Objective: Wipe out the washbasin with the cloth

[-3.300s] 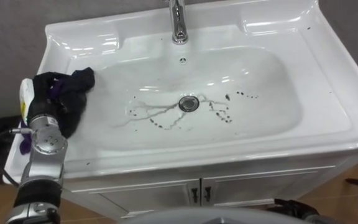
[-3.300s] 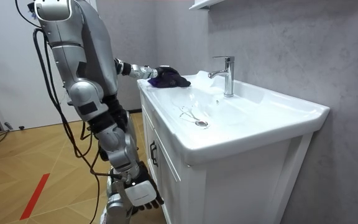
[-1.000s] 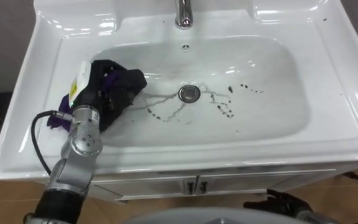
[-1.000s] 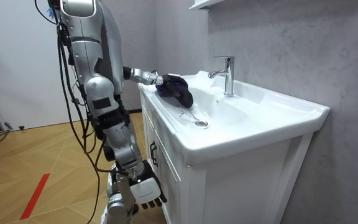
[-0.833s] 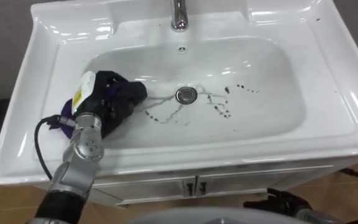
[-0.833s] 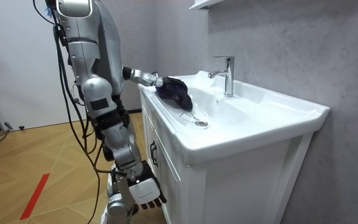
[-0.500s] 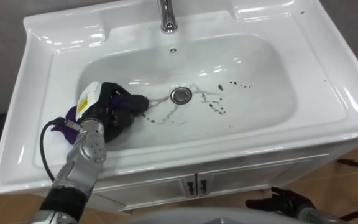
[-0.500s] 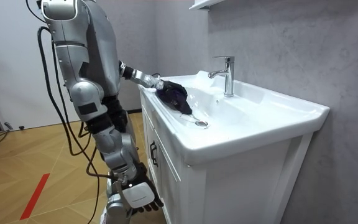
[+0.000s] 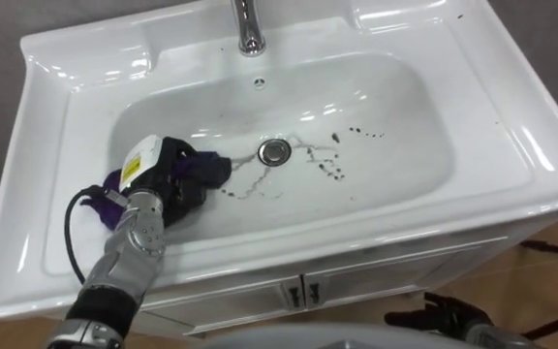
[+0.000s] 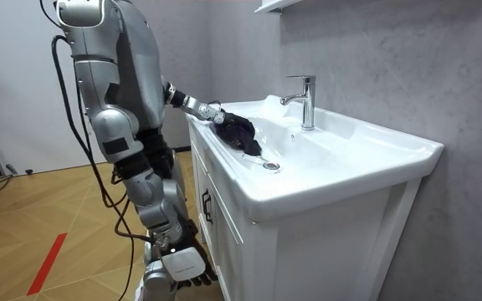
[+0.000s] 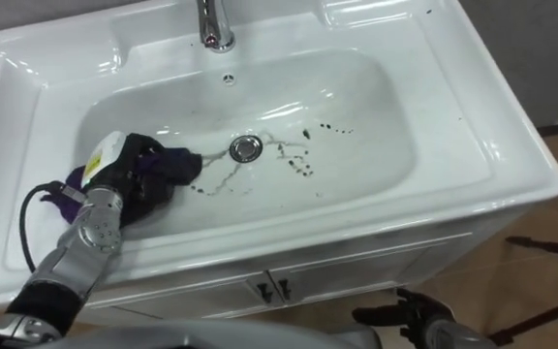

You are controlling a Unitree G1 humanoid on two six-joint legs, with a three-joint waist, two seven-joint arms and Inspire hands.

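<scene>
The basin [image 9: 473,145], set in the cabinet before us, looks barely begun. Our left hand [image 9: 160,174], fingers curled round the dark cloth [image 9: 206,170], presses it on the bowl's left slope. The dark streaks [image 9: 329,167] by the drain [image 9: 274,149] are not yet wiped.

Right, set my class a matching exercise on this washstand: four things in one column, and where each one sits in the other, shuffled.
Things
1. cloth
2. drain
3. tap
4. cluster of dark spots

Places
A. on the back rim of the basin, in the middle
B. at the centre of the basin's floor
C. on the basin's floor, just right of the drain
D. gripped by the left robot hand, on the basin's left slope

Pairs: 1-D, 2-B, 3-A, 4-C
</scene>
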